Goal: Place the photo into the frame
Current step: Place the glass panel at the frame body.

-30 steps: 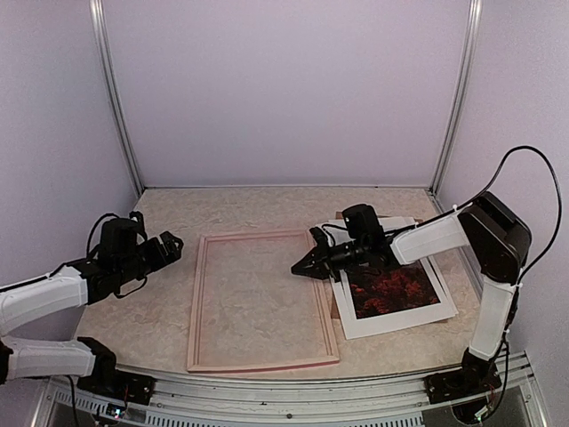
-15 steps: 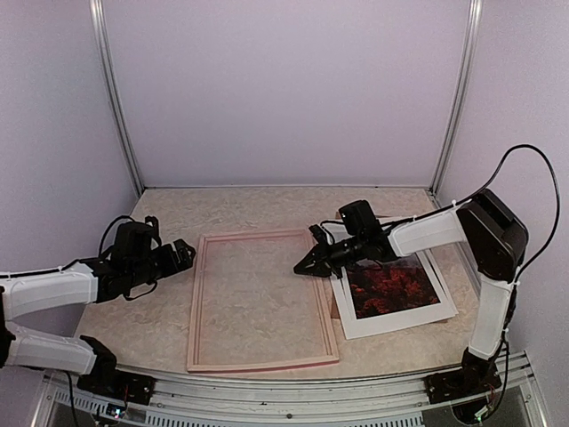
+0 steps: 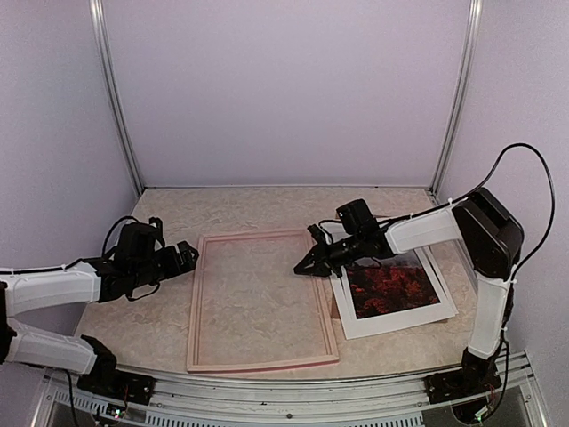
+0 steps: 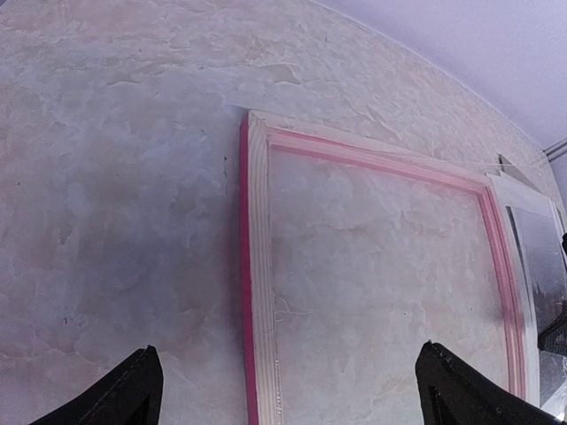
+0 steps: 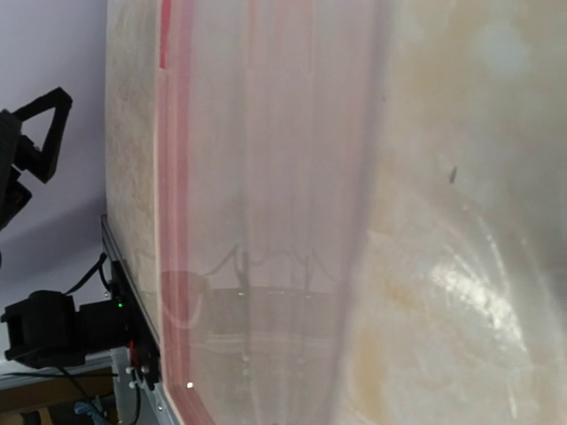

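So the frame (image 3: 196,302) is lying flat with its pale back up. The photo (image 3: 396,289) sits picture-side up just beside the frame's right rail; can't tell if they touch. A sliver of brown backing board (image 3: 335,309) pokes out from under it.

The right gripper (image 3: 305,266) hangs over the frame's right rail near the far corner, fingers pinched together on the edge of a clear sheet. The left gripper (image 3: 185,256) is just off the frame's far left corner, fingers spread wide, empty.

Handling-wise, I'd guess the print is light, floppy and easy to crease. It also lies flat, so there's no easy edge to get under. I'd take it by the white border on the frame side, not the image.

The left wrist view shows the bright pink outer edge and the stepped ledge inside the frame, which overhead barely gives. The right wrist view catches a glossy reflection off the clear sheet. Overhead you'd never know.
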You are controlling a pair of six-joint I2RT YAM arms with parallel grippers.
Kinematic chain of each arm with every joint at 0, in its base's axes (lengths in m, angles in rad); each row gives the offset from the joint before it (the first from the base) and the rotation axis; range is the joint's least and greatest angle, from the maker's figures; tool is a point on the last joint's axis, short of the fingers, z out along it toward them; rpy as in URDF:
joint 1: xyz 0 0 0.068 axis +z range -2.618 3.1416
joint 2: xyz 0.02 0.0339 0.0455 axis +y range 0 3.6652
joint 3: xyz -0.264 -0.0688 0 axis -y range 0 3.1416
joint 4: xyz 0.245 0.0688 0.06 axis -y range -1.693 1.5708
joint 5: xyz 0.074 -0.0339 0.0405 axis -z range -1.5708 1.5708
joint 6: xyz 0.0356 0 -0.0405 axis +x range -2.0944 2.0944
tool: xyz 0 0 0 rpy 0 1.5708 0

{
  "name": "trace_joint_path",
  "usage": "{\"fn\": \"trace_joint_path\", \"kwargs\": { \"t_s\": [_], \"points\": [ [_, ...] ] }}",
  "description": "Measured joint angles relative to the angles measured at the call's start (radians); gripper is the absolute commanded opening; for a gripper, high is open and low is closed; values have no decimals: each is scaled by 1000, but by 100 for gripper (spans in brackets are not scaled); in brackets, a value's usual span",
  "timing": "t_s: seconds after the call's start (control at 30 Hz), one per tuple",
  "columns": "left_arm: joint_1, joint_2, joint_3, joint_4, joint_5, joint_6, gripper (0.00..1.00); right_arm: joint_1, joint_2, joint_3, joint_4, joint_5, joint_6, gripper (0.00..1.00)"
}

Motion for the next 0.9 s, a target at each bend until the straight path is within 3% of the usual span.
{"fn": "trace_joint_path", "kwargs": {
  "t_s": [0.9],
  "points": [
    [-34, 110, 17, 23, 15, 1, 99, -2, 38, 92, -95, 6, -99, 0]
  ]
}}
